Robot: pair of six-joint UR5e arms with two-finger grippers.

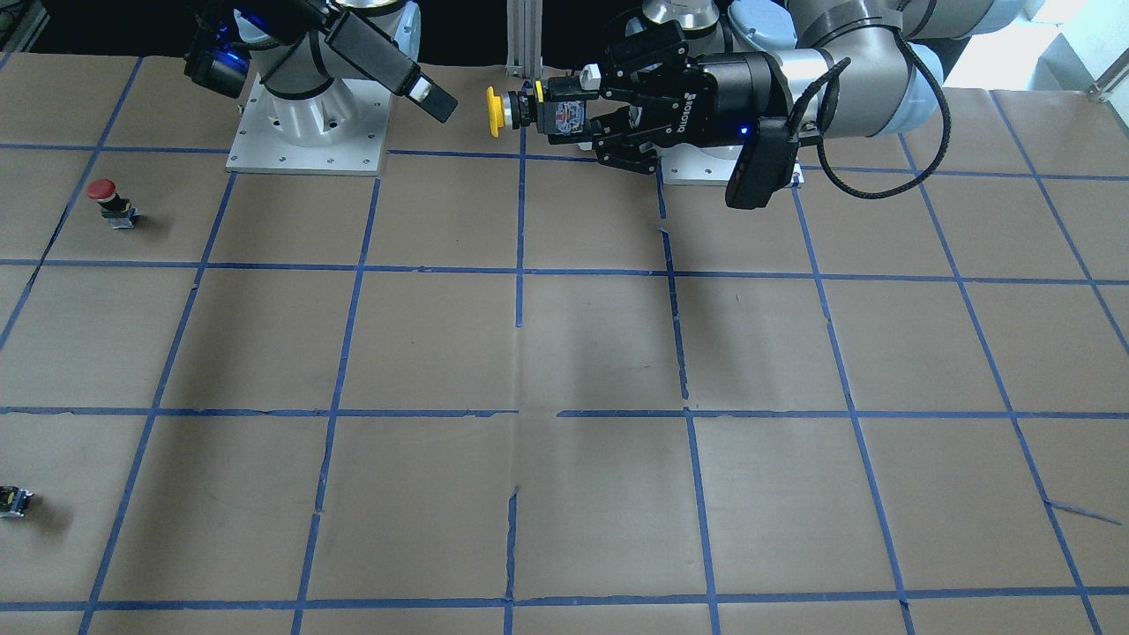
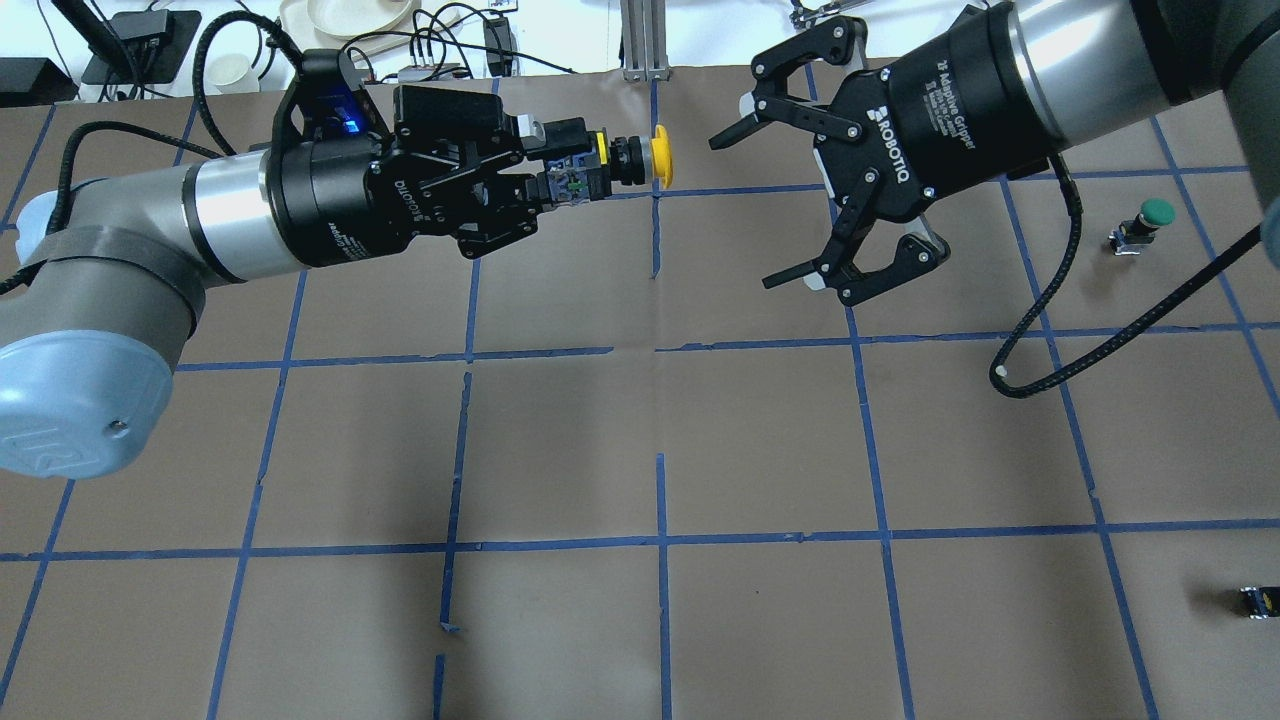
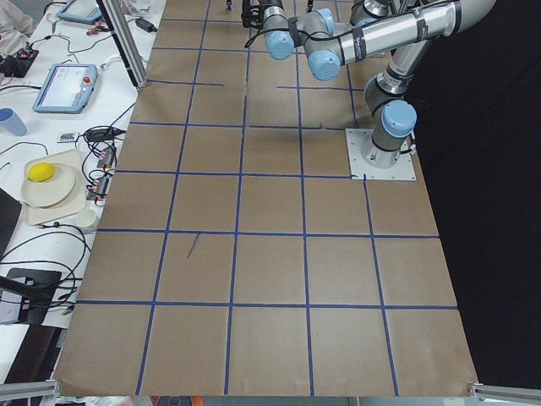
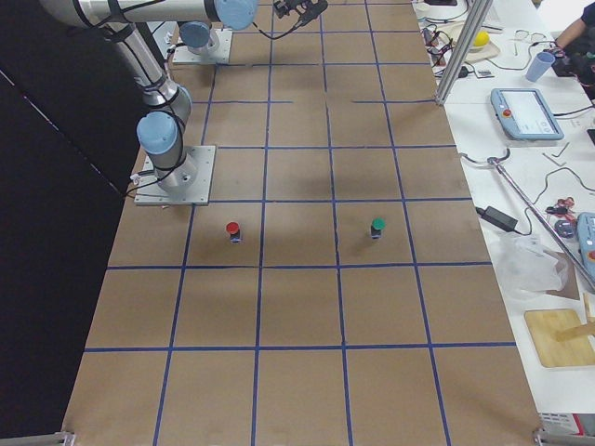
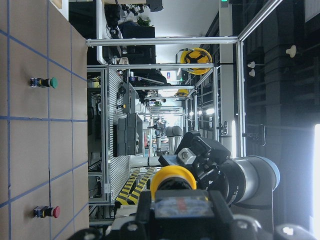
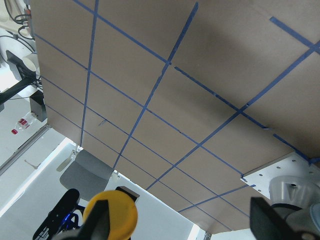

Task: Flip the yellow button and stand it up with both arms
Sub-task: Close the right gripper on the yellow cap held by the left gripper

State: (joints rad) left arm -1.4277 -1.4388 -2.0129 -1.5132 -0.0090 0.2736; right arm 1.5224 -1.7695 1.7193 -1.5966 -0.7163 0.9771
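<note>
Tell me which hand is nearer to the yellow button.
Left. The left hand is shut on the body of the yellow button, holding it sideways above the table. The right hand is open, facing the cap, and apart from it.

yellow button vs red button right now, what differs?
Cap: the yellow button has a yellow one, the red button a red one. Support: the yellow button is held aloft in the left tool; the red button rests free on the table. Pose: the yellow button lies sideways, cap toward the right tool; the red button stands cap-up. Both are mushroom-cap buttons.
</note>
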